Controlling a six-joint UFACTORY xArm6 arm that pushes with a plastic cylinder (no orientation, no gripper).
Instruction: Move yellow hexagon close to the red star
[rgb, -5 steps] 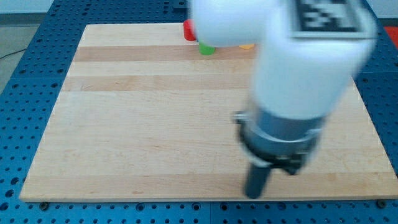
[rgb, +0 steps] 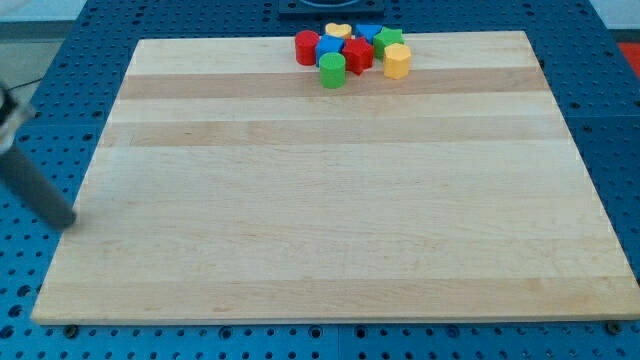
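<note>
The yellow hexagon (rgb: 397, 61) stands at the right end of a block cluster at the view's top centre. The red star (rgb: 358, 55) is just to its left, a small gap apart or touching; I cannot tell which. My tip (rgb: 67, 222) is the end of a blurred dark rod at the view's far left, just off the board's left edge and far from all blocks.
The cluster also holds a red cylinder (rgb: 306, 46), a blue block (rgb: 328, 47), a yellow heart (rgb: 338, 31), another blue block (rgb: 368, 34), a green star (rgb: 389, 40) and a green cylinder (rgb: 332, 70). The wooden board (rgb: 320, 220) lies on a blue perforated table (rgb: 40, 90).
The arm, which loomed over the board's lower right and hid most of the blocks, has swung to the far left. The whole cluster now shows.
</note>
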